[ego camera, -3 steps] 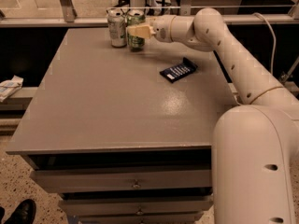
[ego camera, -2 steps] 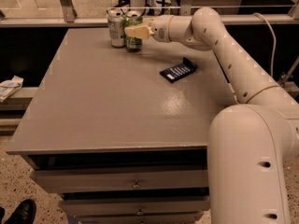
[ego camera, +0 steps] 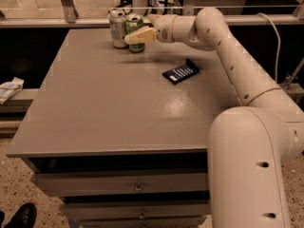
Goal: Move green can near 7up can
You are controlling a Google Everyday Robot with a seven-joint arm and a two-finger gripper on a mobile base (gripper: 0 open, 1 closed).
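Note:
The green can (ego camera: 135,23) stands at the far edge of the grey table (ego camera: 95,108), right beside the silvery-white 7up can (ego camera: 117,28) on its left. They look to be touching or nearly so. My gripper (ego camera: 137,36) reaches in from the right and is open at the green can. One cream finger (ego camera: 141,35) crosses the can's front and hides its lower half. My arm (ego camera: 223,37) stretches over the table's right side.
A dark blue packet (ego camera: 181,71) lies flat on the table, right of centre. A metal rail (ego camera: 76,22) runs behind the cans at the far edge. White paper (ego camera: 9,89) lies on a low ledge at the left. A shoe (ego camera: 19,216) shows at bottom left.
My gripper and the green can have shifted slightly left, closing the gap to the 7up can. The 7up can and the blue packet have not moved.

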